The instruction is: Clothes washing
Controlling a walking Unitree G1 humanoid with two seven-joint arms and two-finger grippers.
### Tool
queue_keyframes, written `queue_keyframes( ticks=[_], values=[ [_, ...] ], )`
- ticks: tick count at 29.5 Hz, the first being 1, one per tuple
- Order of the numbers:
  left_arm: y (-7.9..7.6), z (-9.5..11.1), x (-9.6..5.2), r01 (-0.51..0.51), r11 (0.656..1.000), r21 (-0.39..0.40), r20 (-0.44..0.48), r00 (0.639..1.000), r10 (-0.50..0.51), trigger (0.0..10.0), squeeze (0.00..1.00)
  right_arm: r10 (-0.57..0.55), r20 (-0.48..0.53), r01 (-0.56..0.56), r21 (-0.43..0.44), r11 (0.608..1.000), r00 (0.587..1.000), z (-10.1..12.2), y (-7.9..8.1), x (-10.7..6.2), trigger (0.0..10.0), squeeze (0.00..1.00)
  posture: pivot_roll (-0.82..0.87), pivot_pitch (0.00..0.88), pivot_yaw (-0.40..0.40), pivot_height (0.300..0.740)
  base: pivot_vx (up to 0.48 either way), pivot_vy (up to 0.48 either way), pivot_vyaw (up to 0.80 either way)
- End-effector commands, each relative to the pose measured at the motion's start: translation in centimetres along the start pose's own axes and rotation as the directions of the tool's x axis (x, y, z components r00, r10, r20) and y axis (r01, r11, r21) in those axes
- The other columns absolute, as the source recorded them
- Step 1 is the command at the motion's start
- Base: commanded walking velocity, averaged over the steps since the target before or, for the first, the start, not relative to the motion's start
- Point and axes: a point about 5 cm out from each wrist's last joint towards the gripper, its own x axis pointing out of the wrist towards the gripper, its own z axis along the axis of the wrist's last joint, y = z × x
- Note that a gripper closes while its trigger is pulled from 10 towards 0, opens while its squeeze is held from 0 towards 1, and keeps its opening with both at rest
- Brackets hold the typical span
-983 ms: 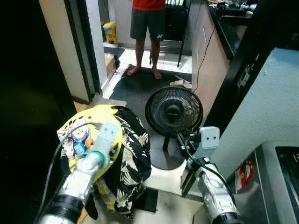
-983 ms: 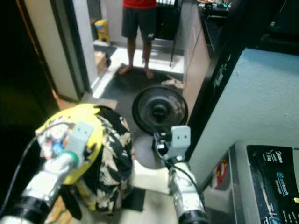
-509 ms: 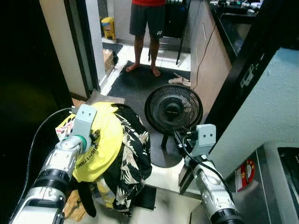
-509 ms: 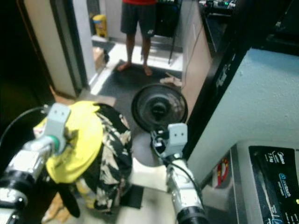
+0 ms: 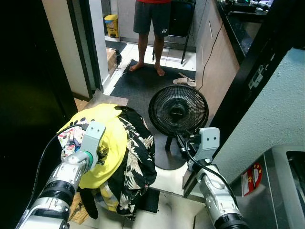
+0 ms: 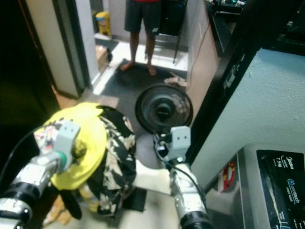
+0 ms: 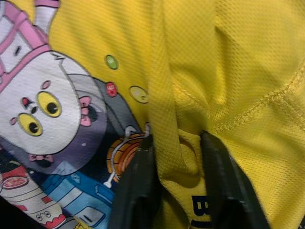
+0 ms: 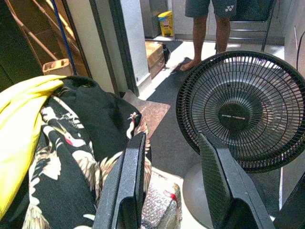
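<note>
Fan point(image 5: 177, 111): black, round grille, standing upright on a round base on the dark floor mat point(image 5: 143, 90).
Person point(image 5: 152, 28): seen from the waist down at the far end of the mat, dark shorts, barefoot.
Yellow container point(image 5: 112, 25): placed on the floor beyond the doorway.
Cardboard box point(image 8: 153, 53): located beside the door frame.
Chair point(image 5: 181, 24): dark, positioned behind the person.
</note>
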Motion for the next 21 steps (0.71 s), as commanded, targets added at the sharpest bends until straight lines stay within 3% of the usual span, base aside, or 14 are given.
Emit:
queue_keyframes(
  ticks=[1, 7, 14, 15, 16, 17, 18, 19, 20, 21],
  values=[
    [-0.3, -1.1, 0.1, 0.009, 0.999, -0.038, -0.029, 1.000, -0.010, 0.0, 0.00, -0.003, -0.023, 0.003, 0.004, 1.000, 1.000, -0.6, 0.0, -0.3, 10.0, 0.00, 0.01, 0.121, -0.005, 0.740, 0.000, 0.000, 0.00],
    [-0.5, 0.8, -0.4, 0.026, 0.999, -0.043, 0.069, 0.997, -0.023, 0.0, 0.00, -0.009, -0.019, 0.009, 0.004, 1.000, 1.000, -0.5, -0.1, -0.3, 10.0, 0.00, 0.01, 0.116, 0.002, 0.740, 0.000, 0.000, 0.00],
    [-0.7, 1.2, -0.5, 0.027, 0.999, -0.028, 0.093, 0.995, -0.024, 0.0, 0.00, -0.012, -0.017, 0.012, 0.005, 1.000, 1.000, -0.5, -0.2, -0.3, 10.0, 0.00, 0.01, 0.115, 0.004, 0.740, 0.000, 0.000, 0.00],
    [-0.7, 2.4, -1.0, 0.003, 1.000, 0.018, 0.185, 0.983, -0.006, 0.0, 0.00, -0.015, -0.008, 0.015, 0.006, 1.000, 1.000, -0.3, -0.2, -0.3, 10.0, 0.00, 0.01, 0.110, 0.010, 0.740, 0.000, 0.000, 0.00],
    [-0.7, 2.4, -1.0, 0.003, 1.000, 0.018, 0.185, 0.983, -0.006, 0.0, 0.00, -0.015, -0.008, 0.015, 0.006, 1.000, 1.000, -0.3, -0.2, -0.3, 10.0, 0.00, 0.01, 0.110, 0.010, 0.740, 0.000, 0.000, 0.00],
    [-0.9, 4.6, -2.0, -0.028, 0.998, 0.058, 0.320, 0.947, 0.008, 0.0, 0.00, -0.020, 0.012, 0.020, 0.008, 1.000, 1.000, 0.2, -0.3, -0.1, 10.0, 0.00, 0.01, 0.104, 0.011, 0.740, 0.000, 0.000, 0.00],
    [-0.9, 4.6, -2.0, -0.028, 0.998, 0.058, 0.320, 0.947, 0.008, 0.0, 0.00, -0.020, 0.012, 0.020, 0.008, 1.000, 1.000, 0.2, -0.3, -0.1, 10.0, 0.00, 0.01, 0.104, 0.011, 0.740, 0.000, 0.000, 0.00],
    [-1.6, 9.4, -4.8, -0.057, 0.996, 0.064, 0.560, 0.828, 0.011, 10.0, 0.00, -0.023, 0.073, 0.023, 0.010, 1.000, 0.997, 1.7, -0.3, 0.2, 10.0, 0.00, 0.01, 0.104, 0.011, 0.740, 0.000, 0.000, 0.00],
    [-1.8, 10.9, -5.9, -0.056, 0.997, 0.057, 0.622, 0.783, 0.009, 10.0, 0.00, -0.023, 0.097, 0.022, 0.010, 1.000, 0.995, 2.3, -0.3, 0.3, 10.0, 0.00, 0.01, 0.104, 0.011, 0.740, 0.000, 0.000, 0.00],
    [-1.8, 10.9, -5.9, -0.056, 0.997, 0.057, 0.622, 0.783, 0.009, 10.0, 0.00, -0.023, 0.097, 0.022, 0.010, 1.000, 0.995, 2.3, -0.3, 0.3, 10.0, 0.00, 0.01, 0.104, 0.011, 0.740, 0.000, 0.000, 0.00]
  ],
)
